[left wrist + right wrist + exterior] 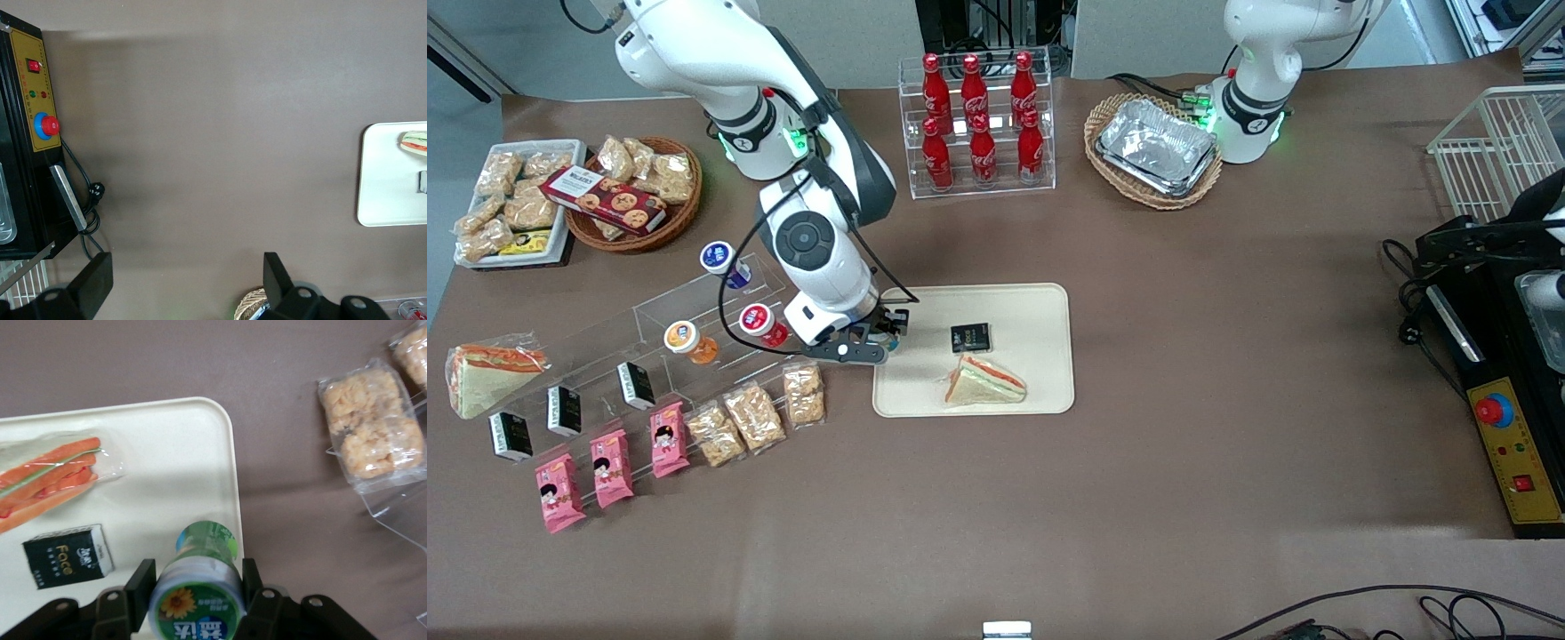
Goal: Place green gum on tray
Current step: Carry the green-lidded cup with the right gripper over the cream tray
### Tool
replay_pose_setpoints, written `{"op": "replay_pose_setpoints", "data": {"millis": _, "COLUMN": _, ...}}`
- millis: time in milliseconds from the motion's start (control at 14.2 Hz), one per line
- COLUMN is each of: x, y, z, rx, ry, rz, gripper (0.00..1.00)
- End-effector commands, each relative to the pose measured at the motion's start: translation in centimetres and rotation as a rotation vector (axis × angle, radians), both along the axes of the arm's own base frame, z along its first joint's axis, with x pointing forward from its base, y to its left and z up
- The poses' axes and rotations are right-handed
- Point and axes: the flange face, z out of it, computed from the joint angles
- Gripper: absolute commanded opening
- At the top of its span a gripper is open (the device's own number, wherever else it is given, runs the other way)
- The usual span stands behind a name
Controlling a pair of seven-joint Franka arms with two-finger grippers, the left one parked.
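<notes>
Fingers (148, 583) of the gripper (876, 342) clamp the green gum (197, 587), hovering above the beige tray's (1040, 307) rim left of the frame's centre; lower it upright, clear of the sandwich (985, 382).

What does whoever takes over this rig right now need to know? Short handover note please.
Gripper: shut on the green gum, held over the edge of the tray at the working arm's end.
Tray: already holds a wrapped sandwich and a small black packet.
Done: gum picked and carried to the tray.
Left: lower it onto a bare part of the tray near that edge, open, withdraw. The gum does not look set down yet.
</notes>
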Motion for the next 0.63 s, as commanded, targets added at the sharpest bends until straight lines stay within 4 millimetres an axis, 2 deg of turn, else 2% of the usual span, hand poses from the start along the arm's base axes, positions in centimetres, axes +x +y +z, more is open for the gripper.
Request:
{"op": "replay_pose_setpoints", "data": {"millis": 0, "x": 0.0, "y": 0.6, "z": -3.3, "rx": 0.007, "ry": -0.010, "rz": -0.021, "gripper": 0.05}}
{"op": "replay_pose_setpoints", "data": {"millis": 282, "x": -0.9, "y": 2.1, "z": -4.8, "rx": 0.022, "ry": -0.001, "rz": -0.021, "gripper": 0.05}}
{"op": "replay_pose_setpoints", "data": {"millis": 564, "x": -1.1, "y": 2.2, "z": -5.5, "rx": 0.021, "ry": -0.001, "rz": -0.021, "gripper": 0.05}}
